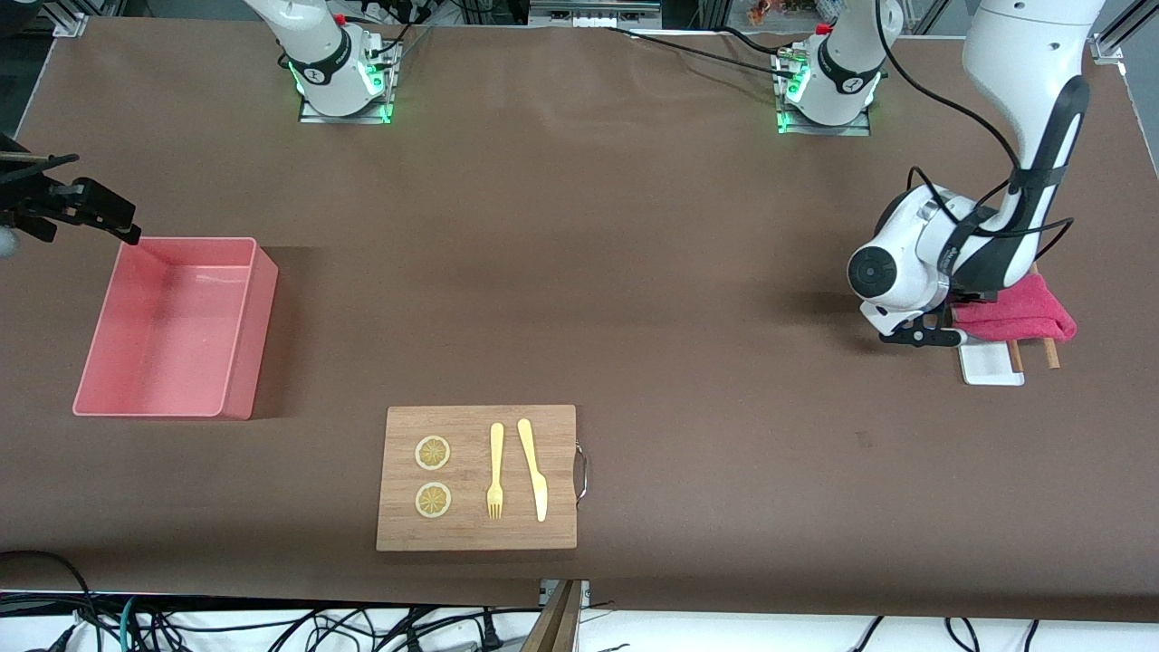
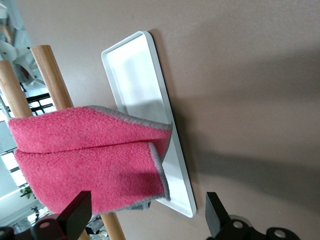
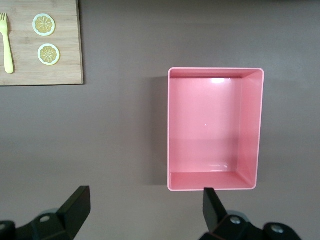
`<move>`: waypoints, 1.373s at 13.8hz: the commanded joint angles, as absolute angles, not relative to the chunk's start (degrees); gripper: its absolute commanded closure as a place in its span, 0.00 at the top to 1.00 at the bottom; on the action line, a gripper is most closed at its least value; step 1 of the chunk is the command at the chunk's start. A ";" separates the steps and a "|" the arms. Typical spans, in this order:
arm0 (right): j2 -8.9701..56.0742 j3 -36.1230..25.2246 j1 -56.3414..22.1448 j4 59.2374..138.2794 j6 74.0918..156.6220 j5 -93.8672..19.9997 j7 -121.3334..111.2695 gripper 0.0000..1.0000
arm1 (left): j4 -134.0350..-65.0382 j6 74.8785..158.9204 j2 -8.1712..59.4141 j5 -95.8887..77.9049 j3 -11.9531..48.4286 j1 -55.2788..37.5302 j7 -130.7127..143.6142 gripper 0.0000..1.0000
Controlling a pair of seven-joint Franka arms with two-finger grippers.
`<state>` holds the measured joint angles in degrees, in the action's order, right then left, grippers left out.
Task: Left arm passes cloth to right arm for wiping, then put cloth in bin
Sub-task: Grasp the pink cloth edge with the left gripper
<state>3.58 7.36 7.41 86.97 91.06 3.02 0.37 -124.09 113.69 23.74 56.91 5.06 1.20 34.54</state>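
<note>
Nearest the camera lies the wooden board [image 1: 477, 477], while the left pincer [image 1: 919, 335], fingers apart, nears the cloth [image 1: 1014, 312] draped on 2 dowels [image 2: 47, 75] over the white tray [image 1: 991, 364]; it may snag a dowel, and the right pincer [image 1: 109, 217] waits, fingers apart, by the bin [image 1: 177, 326].

Left tool [image 2: 145, 220] low at the left arm's end of the desk, fingers spread. Right tool [image 3: 142, 212] waits raised at the right arm's end, fingers spread.

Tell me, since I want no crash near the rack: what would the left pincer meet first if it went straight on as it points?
Most likely the cloth draped over the wooden dowels, with the white tray beneath. The open left pincer is aimed at the cloth's hanging edge; exact depth is unclear.
</note>
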 commanded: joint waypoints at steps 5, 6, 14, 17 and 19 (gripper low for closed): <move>4.39 7.56 7.65 85.34 90.70 3.60 0.09 0.99 | -125.60 113.82 27.16 66.09 5.10 0.53 47.37 0.81; 4.39 7.56 7.65 85.34 90.70 3.52 0.17 0.99 | -125.68 113.73 27.16 66.09 5.10 0.53 47.29 0.64; 4.39 7.56 7.56 85.34 90.70 3.60 0.09 0.99 | -125.33 113.03 26.28 66.62 5.01 0.44 44.31 0.09; 4.39 7.56 7.56 85.34 90.79 3.69 0.09 0.99 | -125.07 112.94 25.32 66.62 5.10 0.61 41.93 0.00; 4.39 7.56 7.47 85.34 90.79 3.78 0.09 0.99 | -125.07 112.94 24.70 66.62 5.10 0.70 40.70 0.00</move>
